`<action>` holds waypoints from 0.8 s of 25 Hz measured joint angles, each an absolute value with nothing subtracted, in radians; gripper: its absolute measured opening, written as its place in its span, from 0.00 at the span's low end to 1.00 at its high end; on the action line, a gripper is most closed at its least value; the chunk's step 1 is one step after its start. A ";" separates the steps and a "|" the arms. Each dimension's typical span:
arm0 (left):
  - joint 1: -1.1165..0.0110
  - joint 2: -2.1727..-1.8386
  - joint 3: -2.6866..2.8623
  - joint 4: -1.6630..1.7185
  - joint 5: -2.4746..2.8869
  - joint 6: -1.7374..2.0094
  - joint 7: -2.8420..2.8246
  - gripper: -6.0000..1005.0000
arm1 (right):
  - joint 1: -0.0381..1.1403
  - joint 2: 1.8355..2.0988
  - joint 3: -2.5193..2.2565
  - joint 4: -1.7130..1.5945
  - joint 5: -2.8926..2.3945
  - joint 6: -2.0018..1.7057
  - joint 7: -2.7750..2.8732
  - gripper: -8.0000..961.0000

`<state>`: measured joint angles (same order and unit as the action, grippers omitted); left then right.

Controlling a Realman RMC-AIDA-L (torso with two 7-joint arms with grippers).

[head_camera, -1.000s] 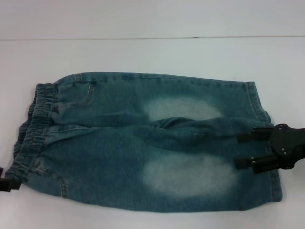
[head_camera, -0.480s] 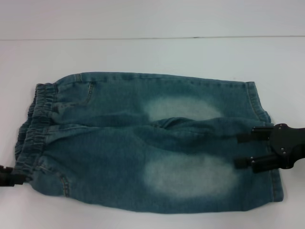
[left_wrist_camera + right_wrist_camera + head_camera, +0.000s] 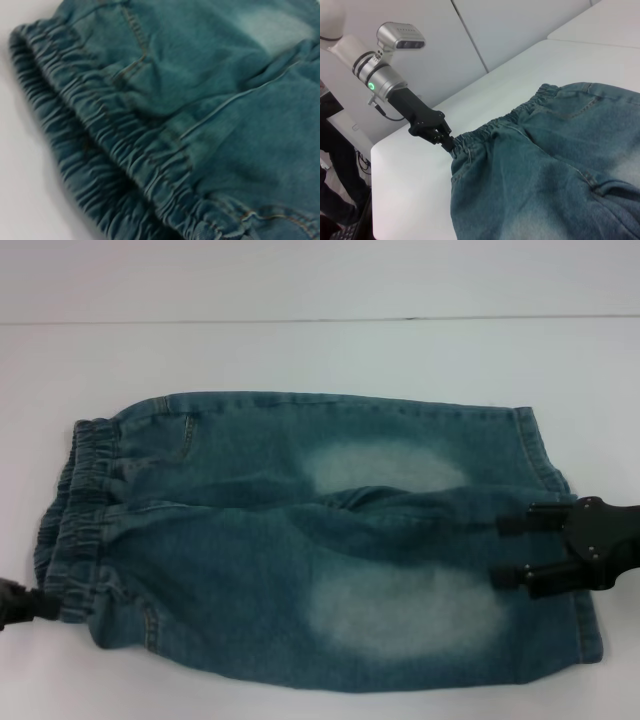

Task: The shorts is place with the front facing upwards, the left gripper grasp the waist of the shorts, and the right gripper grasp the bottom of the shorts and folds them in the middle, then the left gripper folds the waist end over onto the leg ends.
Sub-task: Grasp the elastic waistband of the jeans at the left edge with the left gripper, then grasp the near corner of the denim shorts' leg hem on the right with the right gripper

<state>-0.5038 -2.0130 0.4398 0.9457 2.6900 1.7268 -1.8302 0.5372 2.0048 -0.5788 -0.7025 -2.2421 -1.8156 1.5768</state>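
The blue denim shorts (image 3: 300, 540) lie flat on the white table, front up, with a pale faded patch on each leg. The gathered waist (image 3: 75, 510) is at the left, and it fills the left wrist view as a ruffled band (image 3: 100, 150). The bottom of the shorts, two straight leg hems (image 3: 545, 450), is at the right. My left gripper (image 3: 35, 605) is at the near corner of the waist; in the right wrist view that left gripper (image 3: 447, 142) is shut on the waist corner. My right gripper (image 3: 508, 550) is open over the end of the near leg.
The white table (image 3: 300, 350) runs back to a wall seam and spreads around the shorts. My left arm (image 3: 385, 80) reaches in over the table's corner in the right wrist view, with dark legs and floor beyond the edge.
My left gripper has moved in against the near waist corner. The near edge of the shorts has shifted slightly toward me. The right gripper has hardly moved.
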 joint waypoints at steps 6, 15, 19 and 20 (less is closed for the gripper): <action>-0.516 -2.004 0.437 0.948 2.615 1.795 -1.837 0.08 | 0.558 1.994 -0.568 -0.708 -2.235 -1.798 1.650 0.99; -0.536 -2.000 0.437 0.946 2.594 1.807 -1.841 0.06 | 0.615 1.959 -0.580 -0.881 -2.411 -1.846 1.887 0.99; -0.538 -2.001 0.437 0.943 2.594 1.791 -1.841 0.06 | 0.642 1.959 -0.580 -0.939 -2.540 -1.925 1.908 0.99; -0.538 -2.001 0.437 0.943 2.594 1.789 -1.842 0.06 | 0.650 1.959 -0.580 -0.943 -2.581 -1.933 1.909 0.99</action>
<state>-0.5380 -2.0011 0.4372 0.9434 2.5938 1.7888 -1.8416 0.6501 1.9589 -0.5804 -0.9429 -2.5808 -1.9333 1.9088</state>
